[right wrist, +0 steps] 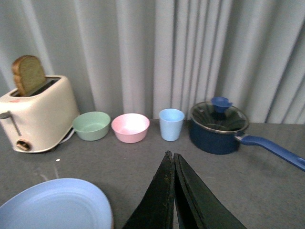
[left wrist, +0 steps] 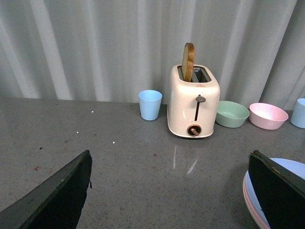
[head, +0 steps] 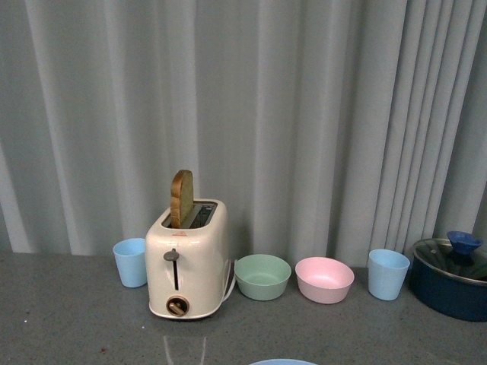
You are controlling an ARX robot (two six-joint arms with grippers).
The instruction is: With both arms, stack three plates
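a: what is the front view giving us?

b: neither arm is showing there. a cream toaster (head: 188, 262) is standing on the grey counter (head: 68, 319) with a slice of toast (head: 181, 199) sticking up from its slot. a blue cup (head: 131, 262) is sitting just to its left, and a green bowl (head: 262, 276), a pink bowl (head: 324, 279), a second blue cup (head: 388, 274) and a dark blue lidded pot (head: 450, 277) are lining up to its right. only a sliver of the light blue plate (head: 283, 362) is peeking in at the bottom edge.

a: and the wrist views?

b: the left wrist view is showing what the front one is hiding: a pink plate (left wrist: 251, 206) lying under the light blue one, the two stacked on the counter in front of the bowls. the left gripper (left wrist: 169, 191) is hanging with its fingers (left wrist: 59, 193) spread wide apart and nothing between them.

a: the right side?

b: the right gripper (right wrist: 172, 195) is showing its two fingers pressed together, clenched on nothing, near the blue plate's rim but not touching it. that view alone is showing the pot's long handle (right wrist: 272, 150).

a: a third plate?

b: i cannot tell from these views.
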